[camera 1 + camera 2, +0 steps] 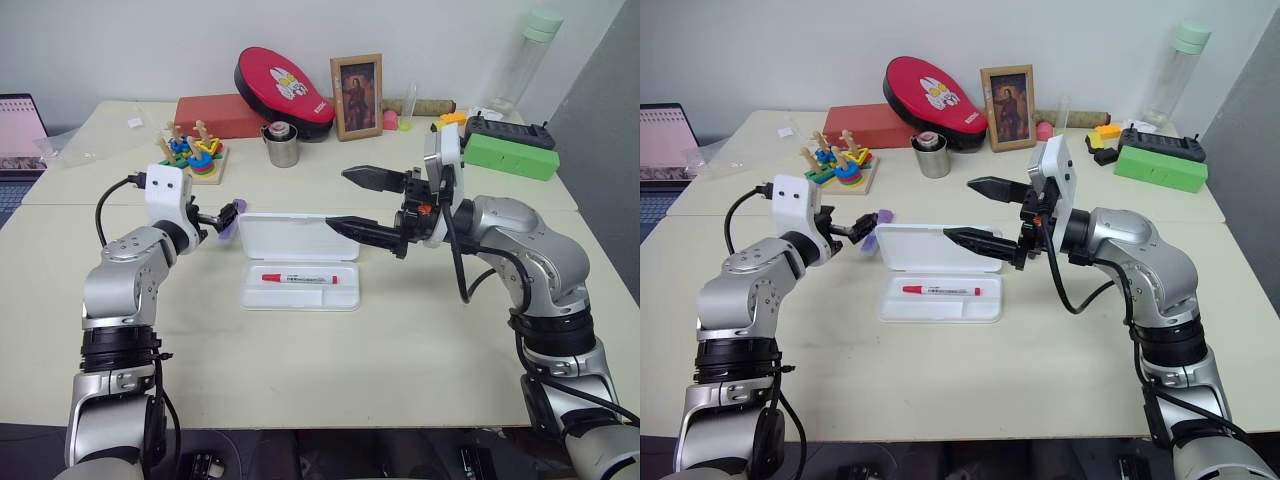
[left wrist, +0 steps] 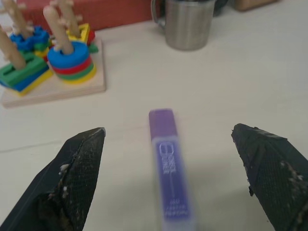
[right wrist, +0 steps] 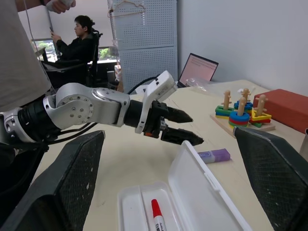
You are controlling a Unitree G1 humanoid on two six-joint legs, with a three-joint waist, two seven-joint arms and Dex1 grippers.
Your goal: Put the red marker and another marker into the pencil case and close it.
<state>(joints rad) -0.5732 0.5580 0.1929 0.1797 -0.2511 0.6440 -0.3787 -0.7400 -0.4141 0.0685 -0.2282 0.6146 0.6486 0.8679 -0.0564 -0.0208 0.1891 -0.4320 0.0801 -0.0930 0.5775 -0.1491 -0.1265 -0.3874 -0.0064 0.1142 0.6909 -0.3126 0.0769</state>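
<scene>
The pencil case (image 1: 300, 262) is lying open mid-table, lid propped up at the back, so the tray is ready for loading. The red marker (image 1: 299, 278) is already lying in that tray. The purple marker (image 3: 214, 155) is lying on the table at the lid's nine o'clock, and the left gripper (image 3: 185, 126) is hovering over it, fingers spread and empty. The right gripper (image 1: 366, 204) is waiting released above the lid. The head views are half-hiding the purple marker behind the left fingers.
</scene>
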